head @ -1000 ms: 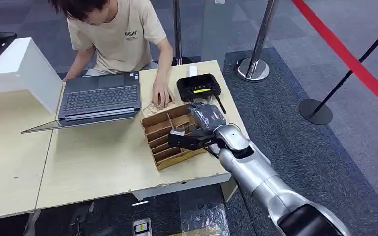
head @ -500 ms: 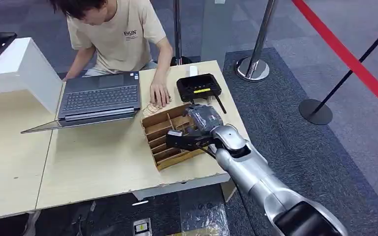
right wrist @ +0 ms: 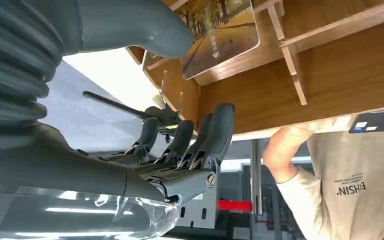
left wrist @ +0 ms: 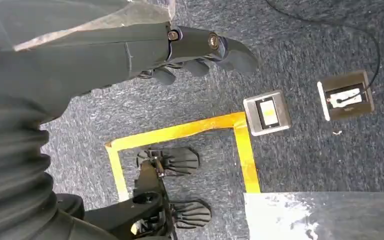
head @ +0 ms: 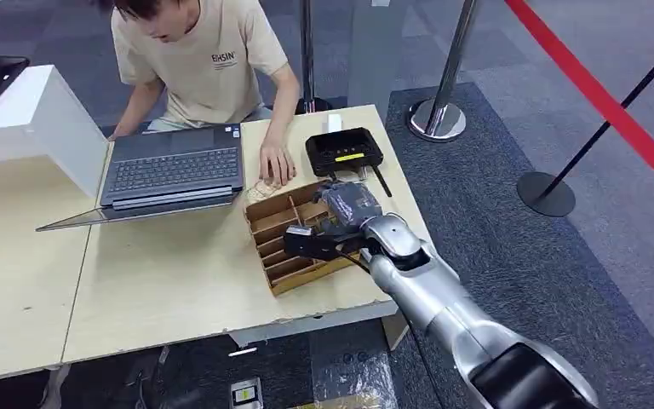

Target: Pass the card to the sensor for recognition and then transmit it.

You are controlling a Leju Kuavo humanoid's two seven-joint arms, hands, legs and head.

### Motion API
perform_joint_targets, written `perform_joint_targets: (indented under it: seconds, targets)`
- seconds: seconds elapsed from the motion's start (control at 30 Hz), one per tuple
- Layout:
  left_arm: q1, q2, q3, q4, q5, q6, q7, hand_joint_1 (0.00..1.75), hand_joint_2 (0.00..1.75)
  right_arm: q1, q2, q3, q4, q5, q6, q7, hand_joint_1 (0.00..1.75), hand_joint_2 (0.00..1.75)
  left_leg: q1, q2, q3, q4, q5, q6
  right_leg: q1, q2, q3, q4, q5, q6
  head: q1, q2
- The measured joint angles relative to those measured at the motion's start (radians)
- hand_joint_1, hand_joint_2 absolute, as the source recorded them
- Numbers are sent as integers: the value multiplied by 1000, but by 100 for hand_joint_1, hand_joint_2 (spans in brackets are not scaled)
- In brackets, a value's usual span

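The light wooden table [head: 179, 281] in front of me carries everything the job needs, set out within reach of my right arm, which I take to be the reason the work sits at that end. On it a person [head: 200, 51] leans over an open laptop [head: 170, 170], one of their hands [head: 277, 164] resting on the tabletop just beside the far corner of the wooden divided tray [head: 277, 247]; that hand is theirs and not part of my work. Beyond the tray stands a black remote controller with a yellow label. My right hand [head: 324, 239] hovers over the tray, fingers [right wrist: 215, 135] spread over the slotted partitions and gripping nothing, thumb [right wrist: 145, 30] near the card [right wrist: 220, 35]. The card lies in one of the tray's compartments, leaning on a divider, and I would guess that tilt is there to give me an edge to pinch. I have not yet got hold of it, so picking it up is the step in hand, and a thin card against thin dividers could easily slip. My left hand [left wrist: 200, 50] hangs by my side above the carpet, fingers loosely bent, nothing in it.
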Motion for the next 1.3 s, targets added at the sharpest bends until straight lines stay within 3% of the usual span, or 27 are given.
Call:
perform_joint_targets:
  seconds: [0.8, 0.87, 0.9, 1.0, 1.3]
  targets:
    - [-12, -22, 0, -1, 5, 2, 8, 0, 175, -22, 14, 24, 88, 37, 10, 3, 82, 175, 0, 0, 0, 0, 0, 0, 0, 0, 0, 0, 0, 0, 0, 0]
    - [-13, -23, 0, -1, 5, 3, 8, 0, 175, -23, 15, 25, 93, 37, 10, 3, 98, 175, 0, 0, 0, 0, 0, 0, 0, 0, 0, 0, 0, 0, 0, 0]
    - [-13, -24, 0, -1, 5, 3, 8, 0, 175, -23, 15, 26, 95, 37, 10, 3, 134, 175, 0, 0, 0, 0, 0, 0, 0, 0, 0, 0, 0, 0, 0, 0]
    - [-15, -26, 0, -1, 5, 4, 10, 0, 175, -24, 15, 27, 103, 38, 13, 3, 175, 175, 0, 0, 0, 0, 0, 0, 0, 0, 0, 0, 0, 0, 0, 0]
    - [-19, -30, 0, -1, 3, 9, 21, 0, 175, -30, 15, 28, 114, 36, 23, -1, 175, 175, 0, 0, 1, 0, 0, 0, 0, 0, 0, 0, 0, 0, 0, 0]
